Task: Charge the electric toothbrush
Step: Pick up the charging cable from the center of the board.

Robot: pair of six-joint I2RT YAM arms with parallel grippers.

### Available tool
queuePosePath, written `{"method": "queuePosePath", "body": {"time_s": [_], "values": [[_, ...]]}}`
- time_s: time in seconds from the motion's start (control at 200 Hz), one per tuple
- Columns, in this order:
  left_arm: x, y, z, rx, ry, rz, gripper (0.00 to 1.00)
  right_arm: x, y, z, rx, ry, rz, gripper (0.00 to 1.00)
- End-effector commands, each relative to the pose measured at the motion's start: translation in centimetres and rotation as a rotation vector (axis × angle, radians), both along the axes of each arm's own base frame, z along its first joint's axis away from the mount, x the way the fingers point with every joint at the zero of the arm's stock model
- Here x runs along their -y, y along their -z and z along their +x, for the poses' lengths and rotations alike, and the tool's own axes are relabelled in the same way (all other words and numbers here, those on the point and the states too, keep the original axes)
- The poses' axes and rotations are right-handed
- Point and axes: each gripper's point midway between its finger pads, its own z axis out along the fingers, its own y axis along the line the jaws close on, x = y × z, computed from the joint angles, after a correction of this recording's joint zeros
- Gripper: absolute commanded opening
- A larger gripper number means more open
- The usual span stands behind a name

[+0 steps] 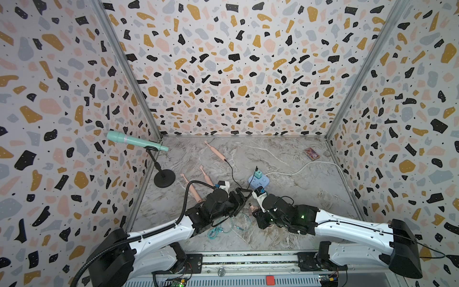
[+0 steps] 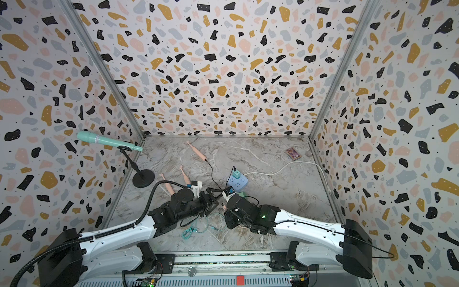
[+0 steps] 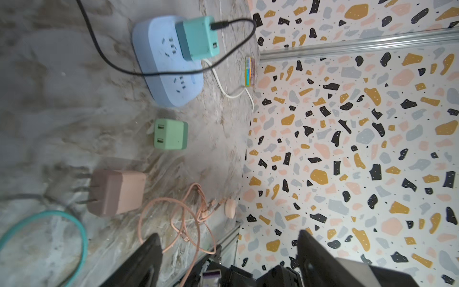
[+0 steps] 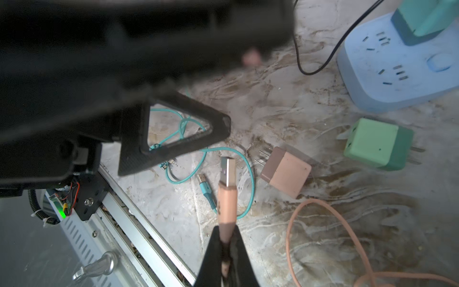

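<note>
A teal cable (image 4: 206, 192) lies in loose loops on the marble counter (image 1: 285, 198), nearest the front rail and between the two arms. Just above it, the right claw (image 4: 226, 229) is clamped tight on a pink USB plug (image 4: 227, 188). The plug's metal end sticks out past the fingertips, and its pink cable (image 4: 289, 231) curves away across the counter. The left claw (image 3: 228, 233) stands wide apart with nothing between its fingers, and the tangle of the pink cable shows just past them.

A pink adapter (image 3: 119, 193) lies on its side beside that tangle, prongs bare. A little farther on, a green adapter (image 3: 171, 134) also lies loose, apart from the pink one. Beyond it sits a blue power strip (image 3: 164, 74) with a teal adapter (image 3: 198, 37) plugged in. A white cord (image 1: 298, 170) leaves the strip toward the right wall.

By the left arm, the near toothbrush (image 1: 191, 188) and the middle toothbrush (image 1: 206, 176), both pink, lie flat on the counter, with the near one partly hidden under the arm. The far toothbrush (image 1: 216, 152) lies toward the back wall, and a black cable (image 3: 159, 73) runs from its base end to the teal adapter. A mint microphone (image 1: 134, 141) on a black stand sits by the left wall, and a small card box (image 1: 312, 154) lies in the far right corner.
</note>
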Motion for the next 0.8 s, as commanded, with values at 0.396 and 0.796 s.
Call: {"method": "queuePosePath", "body": {"time_s": [0.396, 0.796], "values": [[2.2, -1.1, -0.2, 0.047, 0.067, 0.098, 0.45, -0.4, -2.9, 0.8, 0.073, -0.020, 0.038, 0.00], [2.2, 0.8, -0.1, 0.059, 0.115, 0.244, 0.32, -0.3, -2.6, 0.6, 0.067, -0.038, 0.016, 0.00]]}}
